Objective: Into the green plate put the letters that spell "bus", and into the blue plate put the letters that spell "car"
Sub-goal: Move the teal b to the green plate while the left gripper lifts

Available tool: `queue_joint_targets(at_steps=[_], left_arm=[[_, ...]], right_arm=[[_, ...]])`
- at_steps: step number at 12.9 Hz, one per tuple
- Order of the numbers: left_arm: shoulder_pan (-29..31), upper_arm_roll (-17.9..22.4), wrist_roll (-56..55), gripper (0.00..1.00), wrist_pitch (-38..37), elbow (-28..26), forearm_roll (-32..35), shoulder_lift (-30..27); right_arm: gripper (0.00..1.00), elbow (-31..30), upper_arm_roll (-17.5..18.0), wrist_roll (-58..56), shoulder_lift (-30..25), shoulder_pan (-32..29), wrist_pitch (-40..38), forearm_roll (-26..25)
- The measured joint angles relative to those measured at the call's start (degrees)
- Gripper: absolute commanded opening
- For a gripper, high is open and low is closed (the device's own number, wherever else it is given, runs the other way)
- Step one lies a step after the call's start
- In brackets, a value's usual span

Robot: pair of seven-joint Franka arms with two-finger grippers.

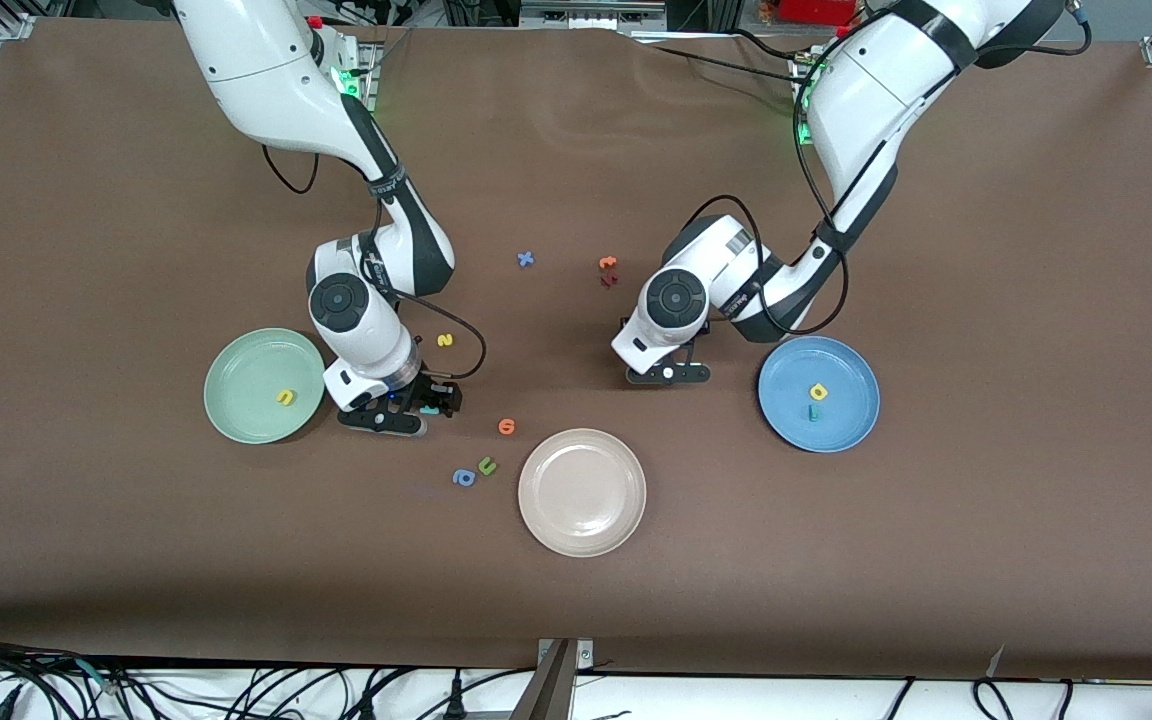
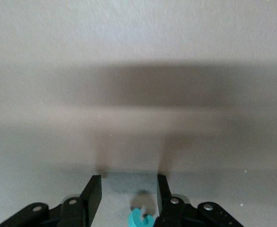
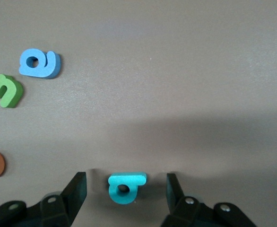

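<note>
Right wrist view: right gripper jaws released astride the teal "b", a light, squashable foam letter best pinched across its flat edges; left gripper jaws parted beside a teal letter.

brown table, tangled black cables along its near edge
</note>
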Motion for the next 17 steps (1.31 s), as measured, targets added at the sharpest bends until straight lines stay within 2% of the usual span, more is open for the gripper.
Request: queue_joint_targets(at_steps=[3, 5, 8, 13, 14, 15, 17], left_arm=[[0.3, -1.4, -1.9, 0.60, -0.1, -2.7, -0.3, -0.9], [0.8, -2.5, -2.0, 0.53, -0.1, -4.1, -1.7, -1.6], [1.2, -2.7, -2.0, 0.52, -0.1, -4.3, -1.9, -2.3], [1.9, -2.8, -2.0, 0.50, 1.8, -4.3, -1.9, -2.4], [1.9, -2.8, -2.0, 0.37, 1.9, -4.3, -1.9, -2.4], [1.9, -2.8, -2.0, 0.29, 1.9, -4.3, -1.9, -2.4], [1.9, -2.8, -2.0, 0.28, 1.9, -4.5, -1.9, -2.4]], right_arm=[[0.77, 0.0, 0.0, 0.0, 0.1, 0.0, -0.2, 0.0], [0.77, 0.0, 0.0, 0.0, 0.2, 0.0, -0.2, 0.0], [0.76, 0.0, 0.0, 0.0, 0.3, 0.0, -0.3, 0.0], [0.42, 0.0, -0.1, 0.0, 0.3, 0.0, -0.3, 0.0], [0.39, 0.0, -0.2, 0.0, 0.3, 0.0, -0.3, 0.0], [0.34, 0.0, -0.2, 0.0, 0.3, 0.0, -0.3, 0.0], [0.28, 0.0, -0.2, 0.0, 0.2, 0.0, -0.3, 0.0]])
